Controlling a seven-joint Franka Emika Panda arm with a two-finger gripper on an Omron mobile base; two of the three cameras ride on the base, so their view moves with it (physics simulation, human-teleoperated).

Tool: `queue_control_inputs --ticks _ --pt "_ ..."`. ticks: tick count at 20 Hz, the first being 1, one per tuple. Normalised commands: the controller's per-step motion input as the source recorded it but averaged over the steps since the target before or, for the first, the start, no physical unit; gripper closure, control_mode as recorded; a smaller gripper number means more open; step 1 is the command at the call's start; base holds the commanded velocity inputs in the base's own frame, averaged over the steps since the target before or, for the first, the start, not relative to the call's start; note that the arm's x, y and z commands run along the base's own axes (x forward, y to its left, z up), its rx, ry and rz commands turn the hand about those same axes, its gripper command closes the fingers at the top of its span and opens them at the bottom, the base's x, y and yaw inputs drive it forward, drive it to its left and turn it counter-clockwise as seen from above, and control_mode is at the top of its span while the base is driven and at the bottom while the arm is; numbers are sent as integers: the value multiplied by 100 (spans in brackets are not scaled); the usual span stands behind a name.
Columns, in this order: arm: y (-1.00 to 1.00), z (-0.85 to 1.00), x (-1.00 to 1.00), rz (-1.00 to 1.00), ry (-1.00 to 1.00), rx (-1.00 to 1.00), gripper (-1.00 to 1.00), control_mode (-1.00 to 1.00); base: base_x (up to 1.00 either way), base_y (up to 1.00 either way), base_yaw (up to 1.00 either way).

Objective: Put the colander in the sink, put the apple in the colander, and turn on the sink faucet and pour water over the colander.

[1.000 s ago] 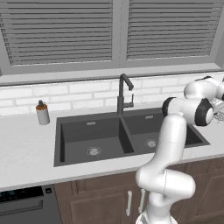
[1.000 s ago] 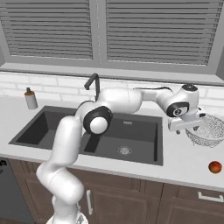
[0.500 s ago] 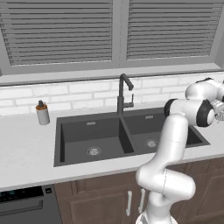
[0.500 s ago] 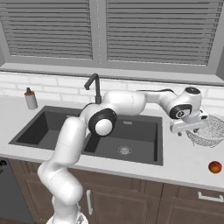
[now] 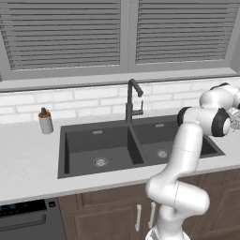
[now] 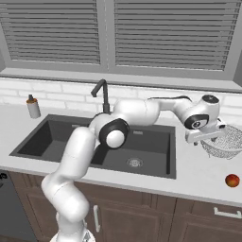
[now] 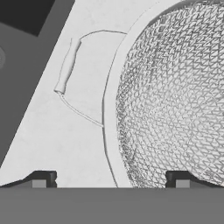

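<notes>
The colander (image 6: pixel 226 142), a white-and-grey mesh bowl, stands on the counter right of the sink (image 6: pixel 56 142). My gripper (image 6: pixel 207 137) hangs at its left rim, open. In the hand view the gripper (image 7: pixel 110 180) straddles the colander rim (image 7: pixel 110 105): one fingertip (image 7: pixel 41 179) is over the counter outside, the other fingertip (image 7: pixel 179 179) is over the mesh inside. The colander's wire handle (image 7: pixel 68 65) lies on the counter toward the sink. The apple (image 6: pixel 232 180) sits on the counter in front of the colander. The sink faucet (image 6: pixel 101 94) rises behind the sink, with no water running.
A small soap dispenser (image 6: pixel 32 107) stands on the counter left of the sink. The same bottle (image 5: pixel 45 122) and the faucet (image 5: pixel 131 101) show in the left base view. The counter's front edge runs close in front of the apple. Closed blinds cover the window behind.
The hand has shifted slightly right and down toward the colander's rim. The colander and apple have not moved.
</notes>
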Motion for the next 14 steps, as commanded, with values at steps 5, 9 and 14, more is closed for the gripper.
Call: queue_control_inputs --ticks 5,9,14 --pt "0 -40 9 3 0 0 -100 -100 0 0 0" --pt "-1 -27 8 1 0 0 -100 -100 0 0 0" --pt "0 -12 10 0 0 0 100 -100 0 0 0"
